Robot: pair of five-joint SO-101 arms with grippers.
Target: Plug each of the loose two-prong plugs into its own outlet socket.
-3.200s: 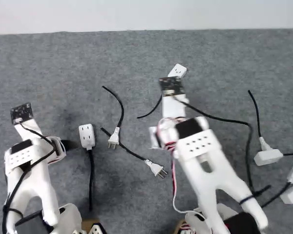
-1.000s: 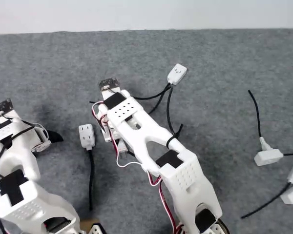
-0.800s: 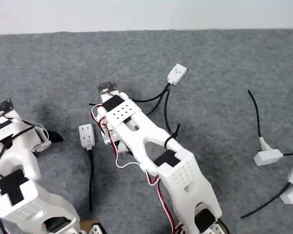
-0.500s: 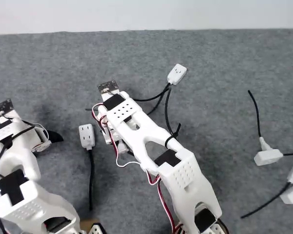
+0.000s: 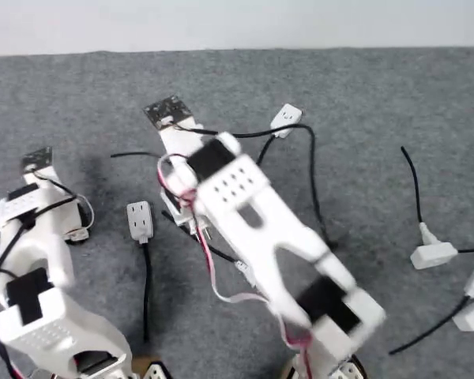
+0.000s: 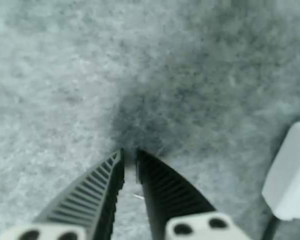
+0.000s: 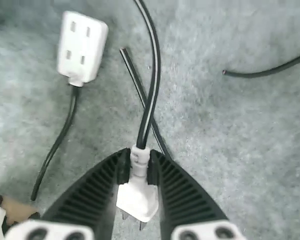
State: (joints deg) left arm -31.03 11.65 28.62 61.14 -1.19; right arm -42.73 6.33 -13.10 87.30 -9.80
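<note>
Grey carpeted bench (image 5: 363, 103): right hand (image 7: 138, 157) clamped on white plug (image 7: 136, 197), prongs toward the wrist, black cord (image 7: 152, 85) trailing past the outlet (image 7: 81, 47); left hand (image 6: 129, 155) low, fingers almost together, gripping nothing, beside the outlet.

Place: a robotics lab or hobby test bench, as far as the views tell.
Surface (image 5: 379, 95): one flat sheet of grey, felt-like carpet, running back to a plain pale wall (image 5: 237, 24).
Machines: two white plastic arms (image 5: 253, 213) with bare circuit boards (image 5: 166, 112) and loose red-and-white servo wires (image 5: 209, 259).
Test pieces: white outlet sockets (image 5: 140, 221) on short cut-off black cords (image 5: 147, 292).
</note>
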